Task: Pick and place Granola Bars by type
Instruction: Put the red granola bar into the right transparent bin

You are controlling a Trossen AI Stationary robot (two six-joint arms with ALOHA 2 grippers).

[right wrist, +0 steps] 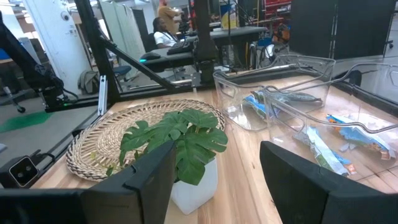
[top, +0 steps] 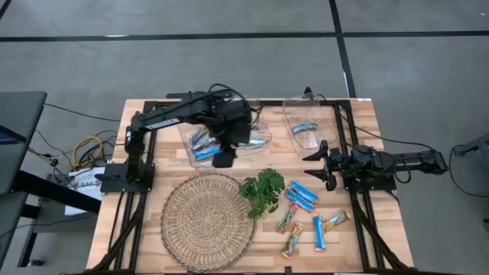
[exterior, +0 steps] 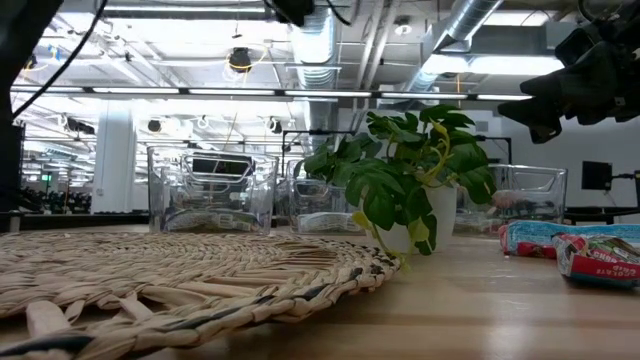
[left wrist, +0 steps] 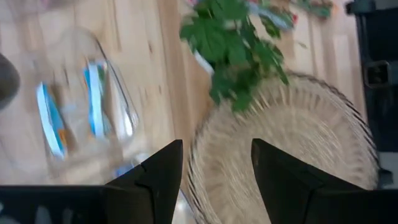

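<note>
A: Loose bars?

B: Granola Bars (top: pixel 306 210) lie on the table's near right part, beside the leafy plant (top: pixel 262 190). Two bright blue ones sit nearest the plant, with tan multicoloured ones and one more blue toward the front edge. None touches a gripper.

A: Right gripper?

B: Right gripper (top: pixel 318 166) hangs above the table on the right side, just beyond the loose bars. Fingers are apart, with nothing between them. Its wrist view looks past the plant (right wrist: pixel 177 140) to the wicker mat (right wrist: pixel 112 137) and the clear bins (right wrist: pixel 283 90), which have bars inside.

A: Left?

B: Left gripper (top: pixel 224 158) is above the far edge of the wicker mat (top: pixel 206 221), next to the left clear bin (top: pixel 186 136). In the wrist view its fingers (left wrist: pixel 163 171) are spread and empty, with mat showing in the gap. Blue-and-silver bars (left wrist: pixel 93 99) lie in that bin off to one side of the jaws, not between them.

A: Farther back?

B: The right clear bin (top: pixel 294 107) holds one blue-and-silver bar (top: pixel 305 127). All three bins stand along the far side of the table.
</note>
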